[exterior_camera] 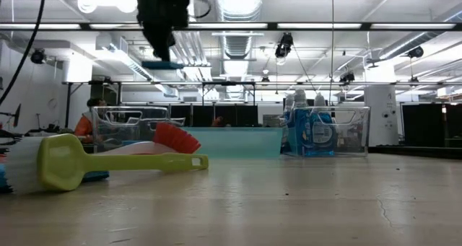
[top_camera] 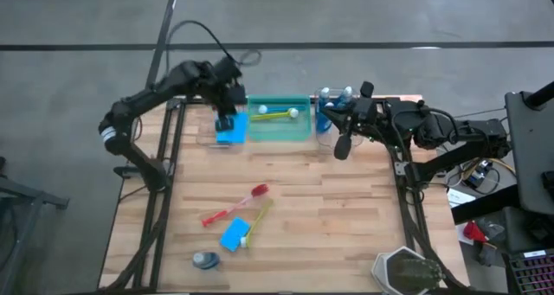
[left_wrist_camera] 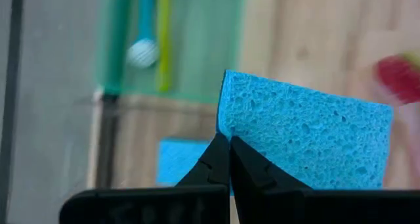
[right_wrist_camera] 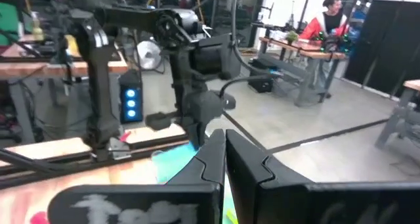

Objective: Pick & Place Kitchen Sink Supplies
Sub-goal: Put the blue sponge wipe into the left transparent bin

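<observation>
My left gripper hangs over the clear bin at the table's far left and is shut on a blue sponge. A second blue sponge lies in that bin below it. The green bin holds brushes. Bottles of blue liquid stand in the right clear bin. On the near table lie a red brush, a yellow brush, a blue sponge and a bottle. My right gripper is shut, touching nothing, beside the bottle bin. My left gripper pinches the blue sponge between its two fingers at a corner of one edge. The fingers come from above, pointing down. The sponge is lifted clear above the clear bin and shows in the low view as a thin level strip under the fingers.
The three bins stand in a row along the far edge. Bare wood lies between them and the loose items near the near-left part of the table. A dark object sits at the near right corner. People work at benches in the room beyond.
</observation>
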